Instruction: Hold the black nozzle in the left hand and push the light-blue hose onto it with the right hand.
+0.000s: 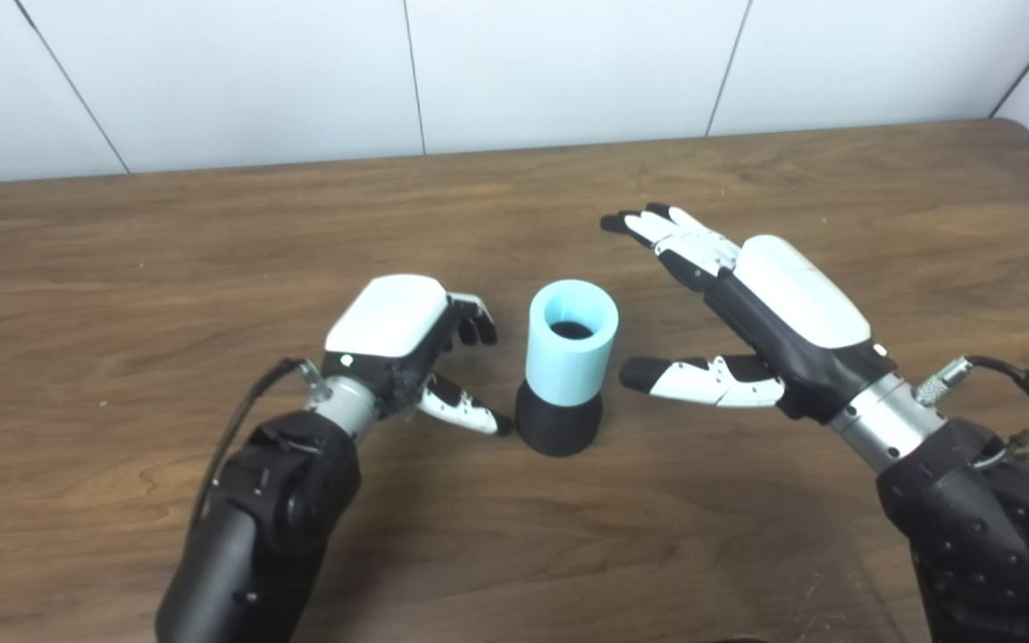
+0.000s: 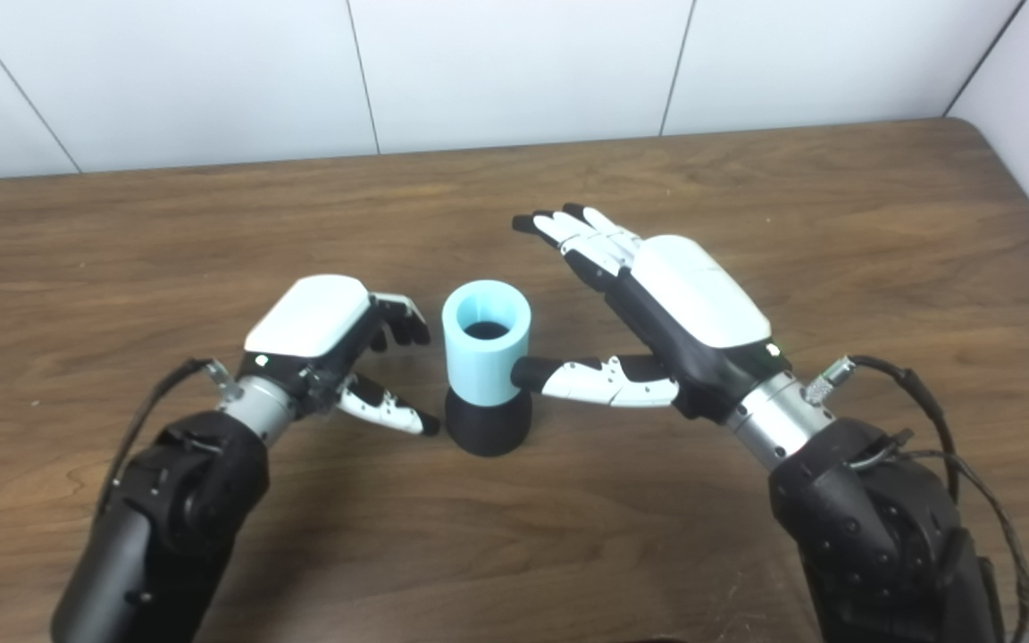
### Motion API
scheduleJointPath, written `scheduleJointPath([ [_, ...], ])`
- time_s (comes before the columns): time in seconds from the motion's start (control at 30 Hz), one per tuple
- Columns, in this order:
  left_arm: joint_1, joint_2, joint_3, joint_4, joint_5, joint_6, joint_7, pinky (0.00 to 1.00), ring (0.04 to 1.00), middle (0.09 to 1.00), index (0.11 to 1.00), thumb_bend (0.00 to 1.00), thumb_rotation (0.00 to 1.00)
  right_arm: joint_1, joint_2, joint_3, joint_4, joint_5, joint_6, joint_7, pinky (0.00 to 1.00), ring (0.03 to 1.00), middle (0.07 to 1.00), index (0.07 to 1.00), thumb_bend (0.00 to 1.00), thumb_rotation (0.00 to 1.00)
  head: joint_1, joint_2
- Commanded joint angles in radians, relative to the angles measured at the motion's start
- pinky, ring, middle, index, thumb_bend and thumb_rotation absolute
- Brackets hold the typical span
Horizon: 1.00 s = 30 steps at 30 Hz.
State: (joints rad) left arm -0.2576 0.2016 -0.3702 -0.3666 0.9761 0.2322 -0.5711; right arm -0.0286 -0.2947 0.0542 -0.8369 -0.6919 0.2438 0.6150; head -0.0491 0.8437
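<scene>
Mid-counter point(image 1: 211, 232), the hose point(image 1: 572, 344) already stands seated on the nozzle point(image 1: 559, 420); my left hand point(image 1: 412, 344), fingers loosely curled on nothing, sits just beside the nozzle; my right hand point(image 1: 747, 313), fingers spread, holds nothing; little seems left.

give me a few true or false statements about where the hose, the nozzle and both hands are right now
1. The light-blue hose sits on top of the black nozzle, standing upright on the table. True.
2. The left hand grips the nozzle. False: it is beside the nozzle, fingers curled, holding nothing.
3. The right hand is open, its fingers spread. True.
4. The hose lies flat on its side. False: its open end faces up.
5. The right hand is wrapped around the hose. False: only its thumb points toward the hose, and no grasp shows.
</scene>
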Motion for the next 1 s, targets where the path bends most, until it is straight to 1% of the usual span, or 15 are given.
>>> scheduleJointPath([
  [0.0,-0.042,0.003,0.025,-0.054,-0.021,0.018,-0.019,0.53,0.605,0.655,0.641,1.0,0.34,-0.016,0.0,-0.009,-0.023,0.002,-0.013,-0.032,0.93,0.98,0.95,0.937,0.55,1.0,0.003,-0.001],
  [0.13,-0.055,0.023,0.057,-0.078,-0.065,0.023,-0.05,0.55,0.632,0.663,0.684,1.0,0.36,-0.011,-0.002,-0.013,-0.019,0.005,-0.015,-0.042,0.94,0.981,0.954,0.942,0.55,1.0,0.004,-0.003],
  [0.33,-0.041,0.045,0.078,-0.085,-0.079,0.011,-0.027,0.56,0.637,0.671,0.686,1.0,0.34,-0.009,-0.005,-0.013,-0.015,0.011,-0.019,-0.053,0.93,0.98,0.952,0.94,0.55,1.0,-0.003,-0.005],
  [0.43,-0.035,0.055,0.095,-0.098,-0.09,0.019,-0.028,0.55,0.623,0.661,0.686,1.0,0.34,-0.008,-0.012,-0.022,-0.012,0.019,-0.019,-0.058,0.93,0.98,0.951,0.941,0.55,1.0,-0.003,-0.005],
  [0.57,-0.026,0.063,0.146,-0.103,-0.13,0.014,0.005,0.51,0.586,0.635,0.683,1.0,0.36,-0.001,-0.012,-0.04,0.004,0.051,-0.016,-0.076,0.9,0.978,0.95,0.942,0.54,0.98,-0.003,-0.007],
  [0.6,-0.02,0.057,0.173,-0.099,-0.164,0.017,0.022,0.49,0.57,0.624,0.681,0.99,0.34,0.0,-0.007,-0.045,0.009,0.062,-0.008,-0.079,0.89,0.977,0.95,0.942,0.54,0.97,-0.005,-0.007],
  [0.67,-0.007,0.041,0.237,-0.096,-0.246,0.04,0.054,0.47,0.57,0.632,0.69,0.92,0.26,0.005,0.002,-0.053,0.024,0.087,0.003,-0.091,0.87,0.974,0.953,0.943,0.54,0.94,-0.007,-0.009],
  [0.7,0.002,0.028,0.278,-0.091,-0.308,0.044,0.077,0.47,0.572,0.637,0.693,0.89,0.24,0.008,0.013,-0.059,0.038,0.106,0.006,-0.107,0.87,0.971,0.954,0.943,0.54,0.94,-0.008,-0.011],
  [0.73,0.012,0.007,0.324,-0.087,-0.381,0.049,0.103,0.46,0.578,0.654,0.701,0.84,0.2,0.012,0.032,-0.067,0.053,0.126,0.012,-0.128,0.86,0.958,0.946,0.932,0.55,0.92,-0.008,-0.012],
  [0.8,0.038,-0.047,0.414,-0.078,-0.507,0.039,0.177,0.47,0.597,0.689,0.705,0.77,0.13,0.022,0.079,-0.081,0.093,0.159,0.014,-0.189,0.85,0.928,0.925,0.907,0.55,0.9,-0.007,-0.015],
  [0.83,0.046,-0.064,0.437,-0.075,-0.542,0.034,0.202,0.49,0.605,0.696,0.702,0.73,0.12,0.026,0.093,-0.085,0.106,0.168,0.012,-0.209,0.84,0.911,0.915,0.895,0.52,0.89,-0.007,-0.016],
  [0.87,0.059,-0.093,0.472,-0.069,-0.581,0.023,0.247,0.49,0.608,0.699,0.701,0.72,0.11,0.032,0.121,-0.092,0.132,0.181,0.006,-0.245,0.83,0.905,0.912,0.891,0.52,0.89,-0.008,-0.02],
  [0.9,0.069,-0.11,0.493,-0.063,-0.606,0.014,0.279,0.5,0.611,0.696,0.704,0.68,0.16,0.037,0.139,-0.096,0.15,0.19,0.001,-0.269,0.82,0.897,0.914,0.892,0.5,0.91,-0.009,-0.022],
  [0.93,0.077,-0.123,0.508,-0.058,-0.625,0.006,0.307,0.51,0.633,0.712,0.721,0.62,0.22,0.041,0.155,-0.1,0.166,0.203,-0.001,-0.292,0.8,0.894,0.923,0.901,0.49,0.95,-0.012,-0.023],
  [0.97,0.089,-0.136,0.528,-0.046,-0.646,-0.006,0.34,0.51,0.633,0.709,0.718,0.61,0.23,0.045,0.18,-0.106,0.186,0.224,0.0,-0.318,0.79,0.89,0.921,0.897,0.49,0.94,-0.014,-0.025],
])
